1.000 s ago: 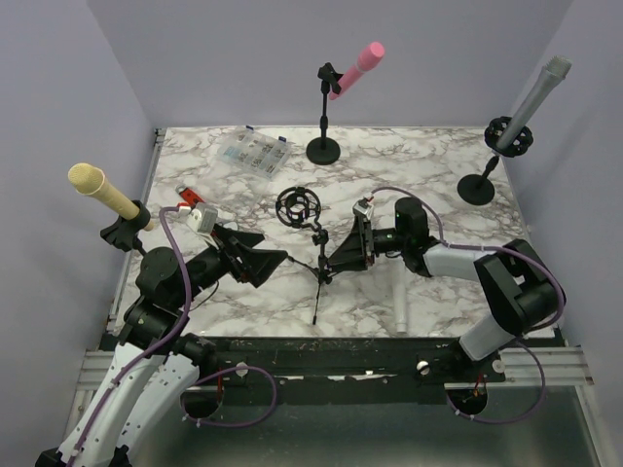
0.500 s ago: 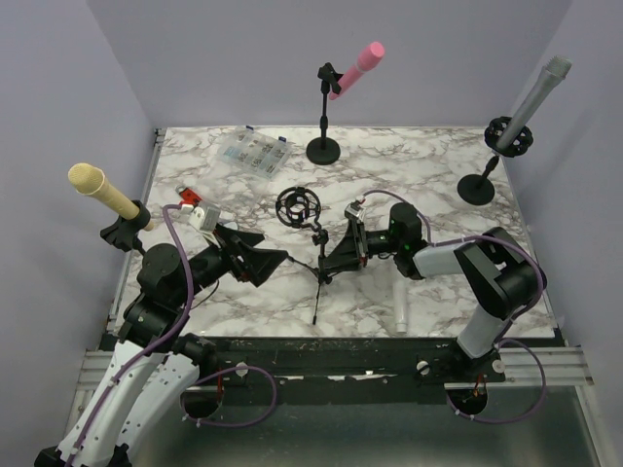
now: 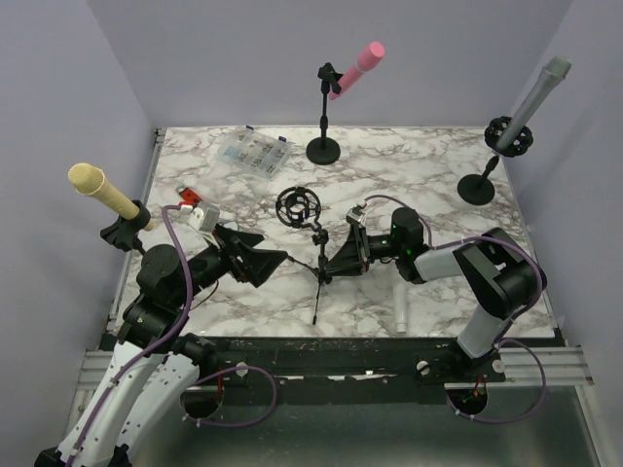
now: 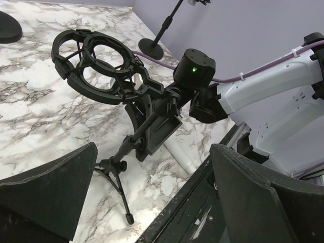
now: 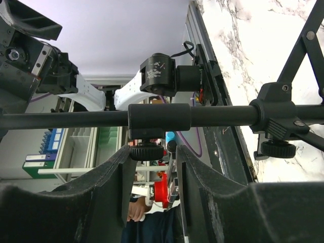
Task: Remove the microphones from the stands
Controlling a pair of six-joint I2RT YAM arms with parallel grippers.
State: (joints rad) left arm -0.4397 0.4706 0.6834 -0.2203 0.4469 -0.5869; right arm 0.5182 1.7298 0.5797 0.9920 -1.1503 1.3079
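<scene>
A black tripod stand (image 3: 318,263) stands mid-table, its ring-shaped shock mount (image 3: 297,206) empty. The white microphone (image 3: 399,304) lies flat on the marble to the right of the stand, also visible in the left wrist view (image 4: 181,155). My right gripper (image 3: 333,260) is at the stand's pole. In the right wrist view its jaws (image 5: 151,150) stand a narrow gap apart around a small black knob (image 5: 147,151) under the pole (image 5: 212,115), and the knob touches only the left finger. My left gripper (image 3: 265,257) is wide open just left of the stand, holding nothing.
Other stands hold a pink microphone (image 3: 356,67) at the back, a grey one (image 3: 537,95) at the right and a yellow one (image 3: 101,191) at the left. A clear plastic box (image 3: 251,153) lies back left. The table's black front rail (image 3: 321,345) runs along the near edge.
My right gripper has stayed at the stand's pole and its jaws have narrowed. The left arm, the stand and the microphone have stayed where they were.
</scene>
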